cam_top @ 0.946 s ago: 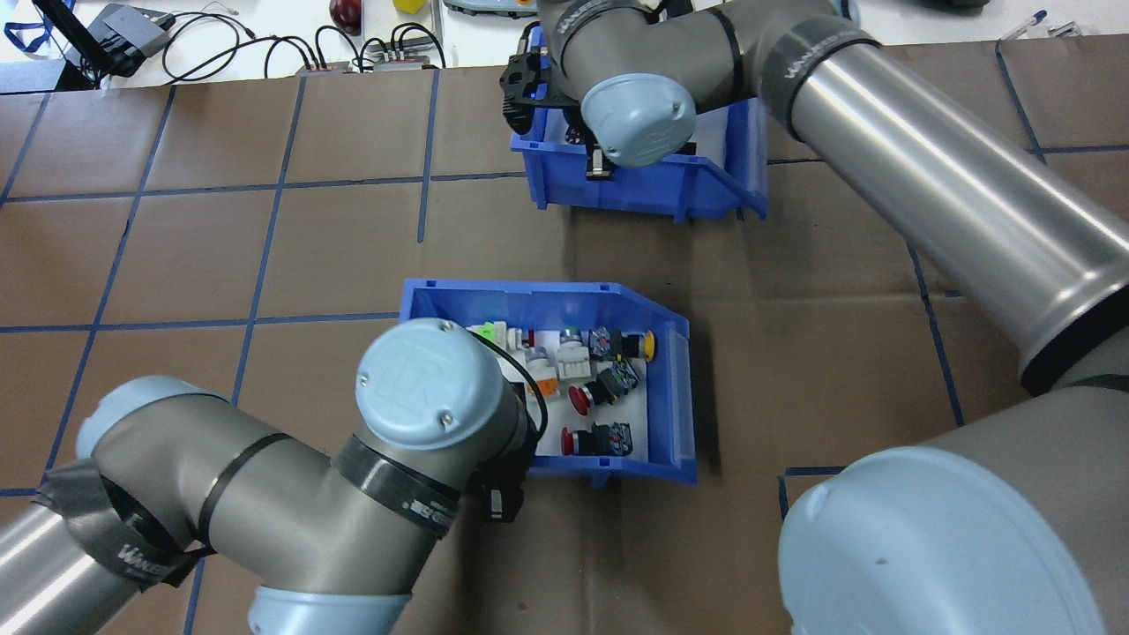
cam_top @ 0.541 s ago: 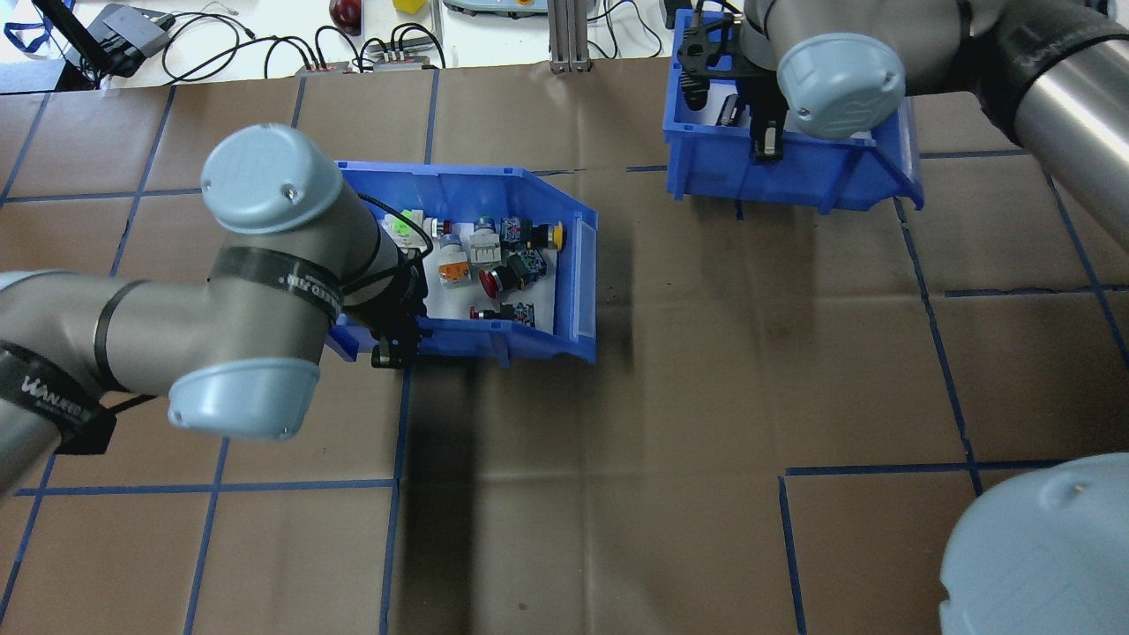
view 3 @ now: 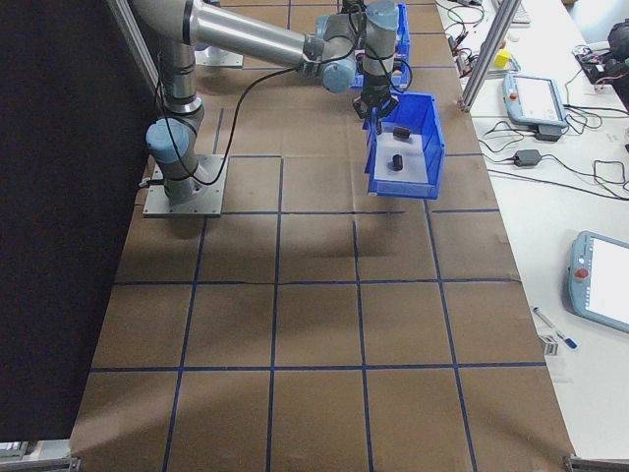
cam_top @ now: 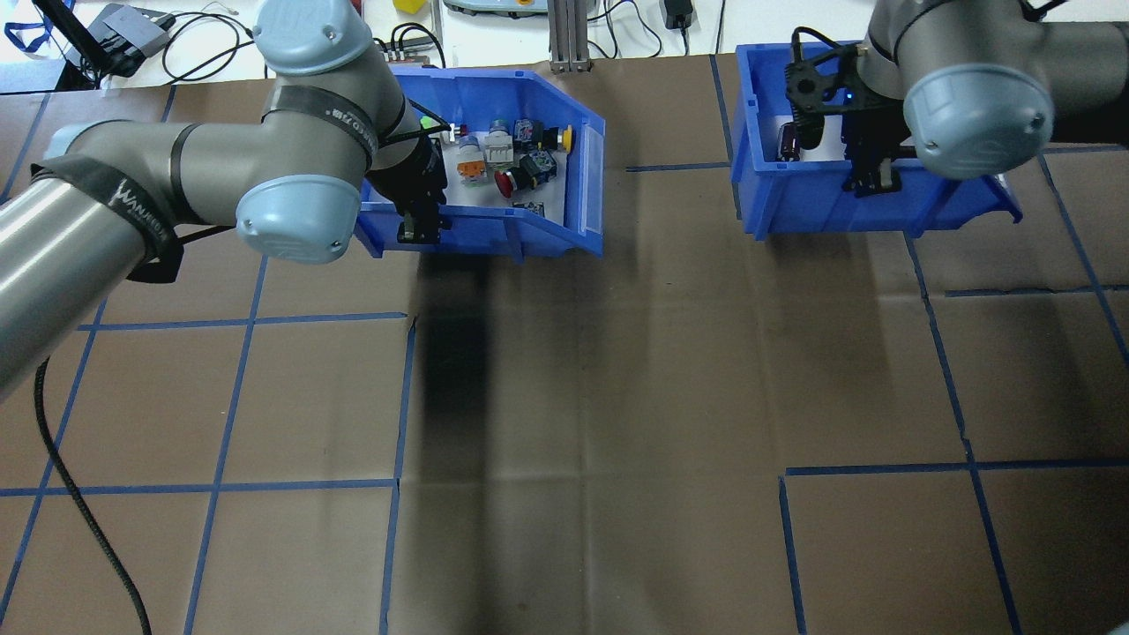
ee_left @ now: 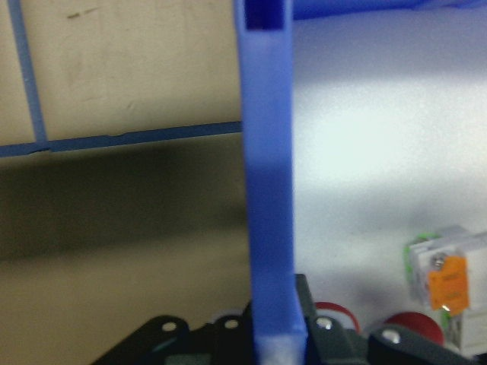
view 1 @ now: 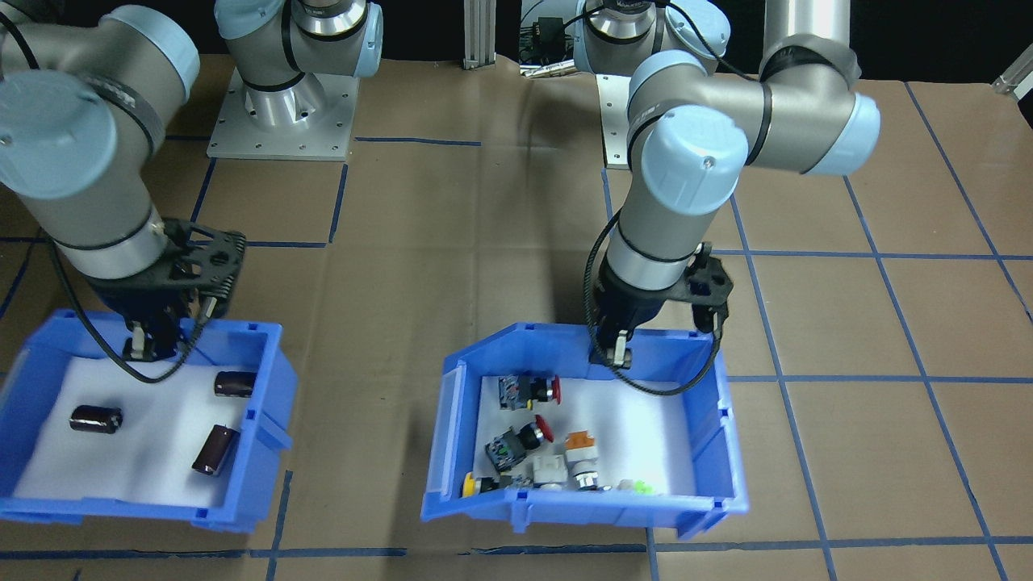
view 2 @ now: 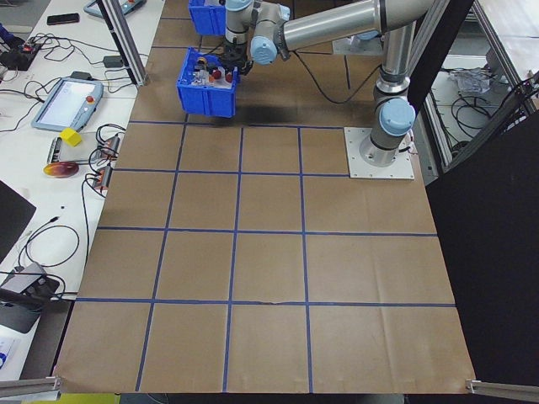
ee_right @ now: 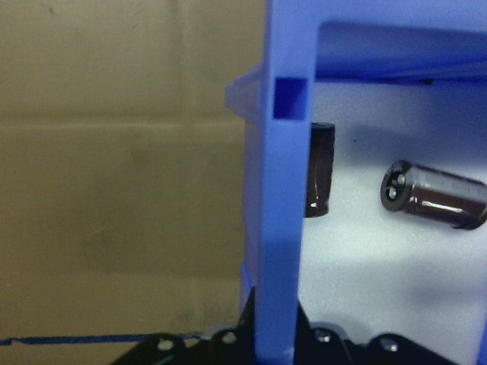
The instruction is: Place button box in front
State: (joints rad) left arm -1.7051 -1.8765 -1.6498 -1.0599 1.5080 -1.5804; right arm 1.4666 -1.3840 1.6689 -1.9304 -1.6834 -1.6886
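Observation:
The button box (cam_top: 494, 231) is a blue bin with a white liner, at the far side of the table left of centre. Red, orange, yellow and green push-buttons (view 1: 539, 452) lie in it. My left gripper (cam_top: 419, 227) is shut on its wall nearest the robot; the left wrist view shows that blue wall (ee_left: 268, 190) between the fingers. In the front-facing view this gripper (view 1: 617, 355) grips the bin's (view 1: 714, 420) back rim. My right gripper (cam_top: 873, 181) is shut on the wall of the other blue bin (cam_top: 820, 207), which holds dark cylinders (view 1: 214, 449).
Brown paper with a blue tape grid (cam_top: 573, 467) covers the table. Beyond the far edge are an aluminium post (cam_top: 562, 35), cables and devices (cam_top: 132, 35). Both arm base plates (view 1: 278, 121) stand on the robot's side. A teach pendant (view 2: 67, 101) lies on the side bench.
Both arms have carried their bins to new places. The button box went from mid-table to the far left of centre. The cylinder bin shifted right along the far edge.

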